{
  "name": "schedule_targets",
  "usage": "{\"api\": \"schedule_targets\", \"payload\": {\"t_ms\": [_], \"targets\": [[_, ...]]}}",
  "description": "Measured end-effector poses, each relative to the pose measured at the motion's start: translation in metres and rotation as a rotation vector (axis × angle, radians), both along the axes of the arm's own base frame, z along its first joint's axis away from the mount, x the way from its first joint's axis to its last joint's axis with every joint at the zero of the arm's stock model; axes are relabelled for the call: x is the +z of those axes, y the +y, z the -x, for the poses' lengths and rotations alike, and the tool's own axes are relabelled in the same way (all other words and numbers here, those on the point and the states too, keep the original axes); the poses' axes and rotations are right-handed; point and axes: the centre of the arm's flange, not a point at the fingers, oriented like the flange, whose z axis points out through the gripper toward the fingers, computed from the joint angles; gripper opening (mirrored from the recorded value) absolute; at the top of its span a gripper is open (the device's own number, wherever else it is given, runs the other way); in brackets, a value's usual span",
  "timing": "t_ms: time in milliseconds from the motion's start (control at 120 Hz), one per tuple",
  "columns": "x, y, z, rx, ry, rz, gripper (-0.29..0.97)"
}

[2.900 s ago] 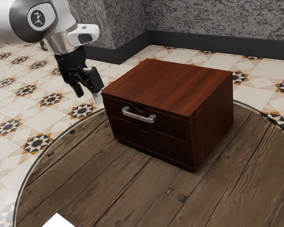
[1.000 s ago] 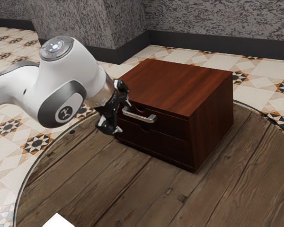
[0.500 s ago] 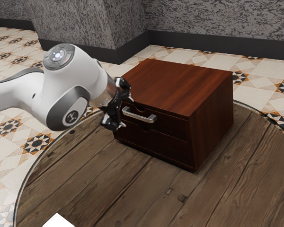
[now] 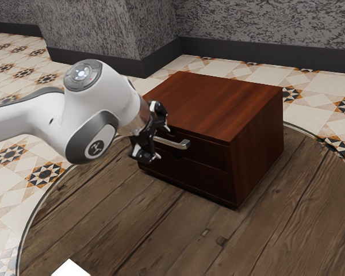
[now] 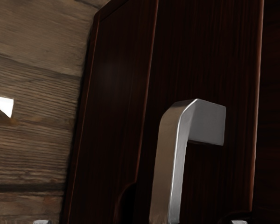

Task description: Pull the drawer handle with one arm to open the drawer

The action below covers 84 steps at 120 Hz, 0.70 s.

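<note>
A dark red-brown wooden cabinet (image 4: 218, 106) with two drawers stands on a round wooden floor. The top drawer (image 4: 204, 150) sits flush with the front, and a silver bar handle (image 4: 175, 142) runs across it. My gripper (image 4: 154, 133) is at the end of that handle nearer the exterior view's left. It is open, with one finger above the bar and one below. In the wrist view the handle (image 5: 173, 158) is close in front of my hand, bending back into the drawer front (image 5: 116, 93). I cannot tell whether the fingers touch the bar.
The cabinet rests on a round wooden platform (image 4: 161, 230) set in a patterned tile floor (image 4: 23, 115). A grey rough wall (image 4: 132, 23) stands behind. A small white object (image 4: 72, 267) lies at the near edge of the platform.
My arm came down from above the cabinet's corner and turned to face the drawer front. Over the last second my hand slid closer until its fingers straddle the handle. The drawer has not moved.
</note>
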Motion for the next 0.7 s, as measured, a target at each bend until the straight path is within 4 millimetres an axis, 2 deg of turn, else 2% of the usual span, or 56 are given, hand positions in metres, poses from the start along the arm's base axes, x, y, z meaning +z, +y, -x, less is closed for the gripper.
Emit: {"api": "schedule_targets", "payload": {"t_ms": [325, 700], "targets": [[-0.002, 0.004, 0.001, -0.003, 0.021, -0.006, 0.30], [-0.007, -0.006, 0.011, -0.001, 0.107, 0.011, 0.25]]}}
